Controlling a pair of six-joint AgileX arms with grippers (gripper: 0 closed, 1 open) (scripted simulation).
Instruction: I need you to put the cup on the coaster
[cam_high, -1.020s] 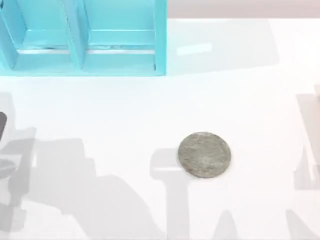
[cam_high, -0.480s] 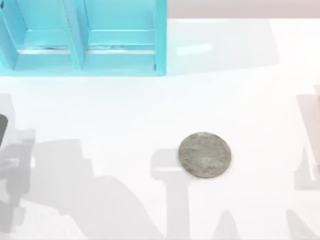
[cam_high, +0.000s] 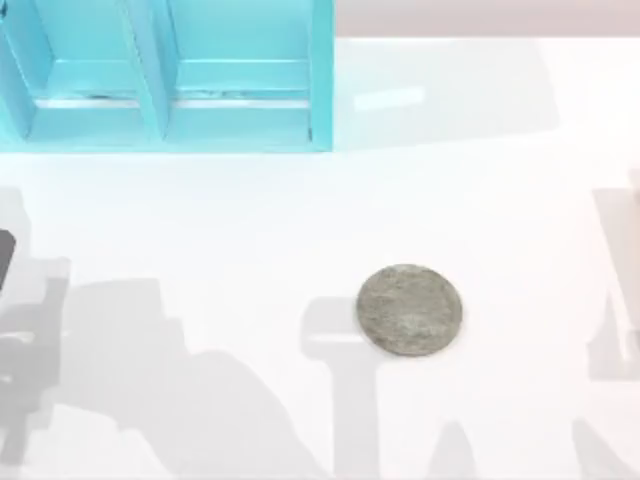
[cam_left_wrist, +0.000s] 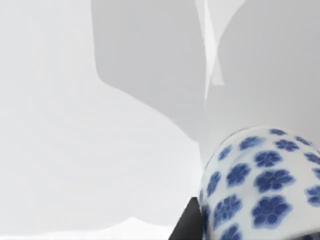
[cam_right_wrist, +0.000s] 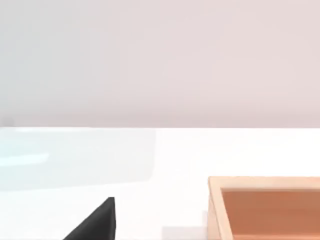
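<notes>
- Our left arm (cam_high: 4, 258) is just a dark sliver at the table's 9 o'clock edge, probably hanging out there because that's where the cup is.
- In the left wrist view, the cup (cam_left_wrist: 260, 185) sits right up against a dark finger (cam_left_wrist: 187, 225). Honestly, we can't tell if our left gripper is clamping it or just beside it.
- The cup is a rounded white cylinder, glossy like china, covered in blue flowers.
- At 11 o'clock there's a turquoise rack (cam_high: 165, 75), hard and shiny, with upright dividers.
- The coaster (cam_high: 409, 309) lies flat just right of centre, toward 5 o'clock, bare on top and well apart from the cup. It's a round grey disc, mottled and matte, stone-ish.
- In the right wrist view, a dark fingertip (cam_right_wrist: 95, 222) pokes in near a wooden tray (cam_right_wrist: 260, 200); can't tell that gripper's state either. It looks parked.
</notes>
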